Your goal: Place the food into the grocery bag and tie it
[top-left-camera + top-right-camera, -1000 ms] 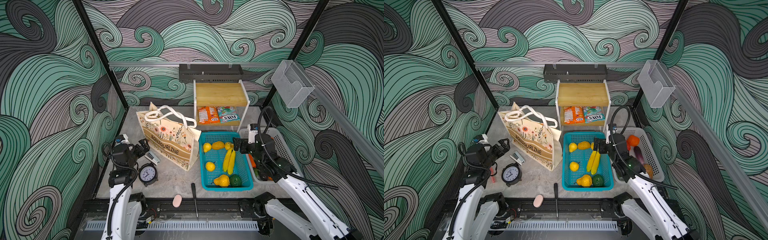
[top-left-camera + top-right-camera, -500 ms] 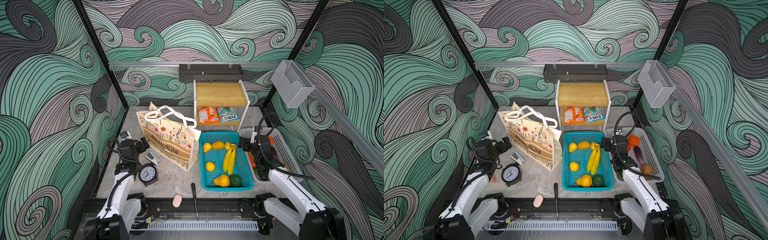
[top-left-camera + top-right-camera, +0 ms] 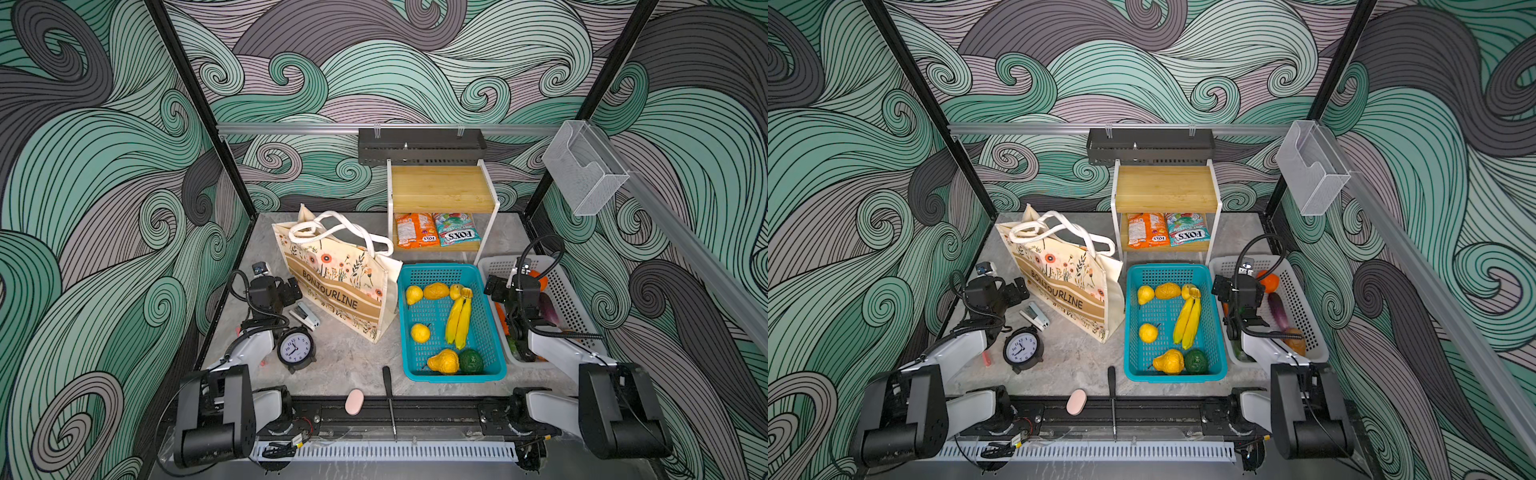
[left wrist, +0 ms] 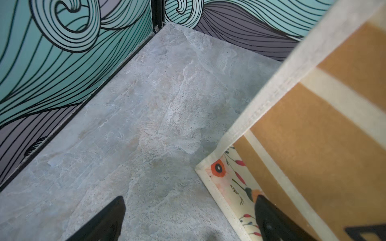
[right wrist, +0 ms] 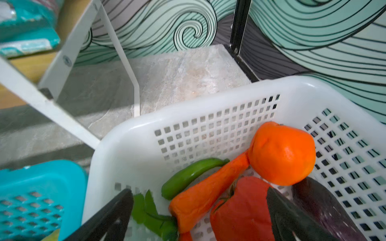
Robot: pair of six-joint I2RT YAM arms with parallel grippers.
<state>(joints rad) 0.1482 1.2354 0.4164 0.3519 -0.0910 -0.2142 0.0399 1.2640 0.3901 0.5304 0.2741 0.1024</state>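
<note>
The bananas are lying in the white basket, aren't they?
Not quite. The bananas are lying in the teal basket, not the white basket next to it. A top view shows this plainly.

both top views look steeply down from high at the front onto the whole worktop [image 3: 345, 357], sharing nearly the same scene. the left wrist view sits close beside the grocery bag [image 4: 313, 125]; the right wrist view peers close into the white basket [image 5: 129, 150].
</note>
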